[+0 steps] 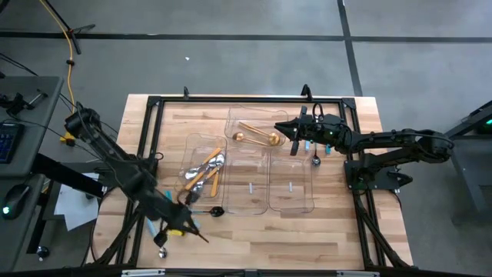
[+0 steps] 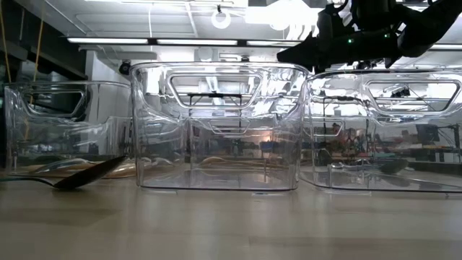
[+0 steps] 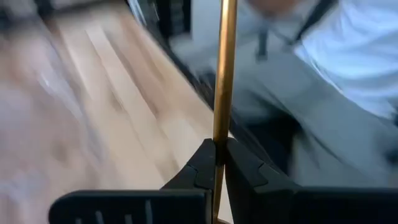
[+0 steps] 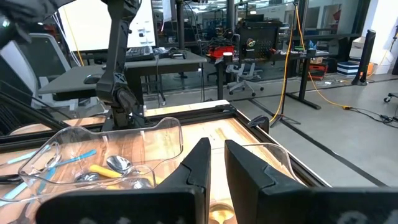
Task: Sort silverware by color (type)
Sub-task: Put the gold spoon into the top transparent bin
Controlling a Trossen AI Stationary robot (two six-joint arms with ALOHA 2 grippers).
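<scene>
My left gripper (image 1: 187, 225) hangs over the table's near left corner, shut on a thin gold handle (image 3: 224, 74). My right gripper (image 1: 288, 128) waits level above the far clear tray (image 1: 231, 121), which holds gold spoons (image 1: 257, 136); its fingers (image 4: 198, 163) stand slightly apart with nothing between them. The left tray (image 1: 192, 146) holds orange-handled and silver pieces (image 1: 206, 171). A dark spoon (image 1: 217, 210) lies on the bare wood before the trays, its bowl (image 2: 83, 177) down on the table. My left gripper pinches the gold handle (image 3: 219, 144) between its two fingertips. The handle runs on straight beyond the fingers, along the line they point. The piece is lifted clear of the table. Its other end lies outside the left wrist view.
Two more clear trays (image 1: 250, 201) (image 1: 292, 201) stand side by side at the middle. Light-blue-handled pieces (image 1: 307, 145) lie below my right arm. A black frame rail (image 1: 154, 123) runs round the table. Bare wood (image 1: 269, 238) stretches along the near edge.
</scene>
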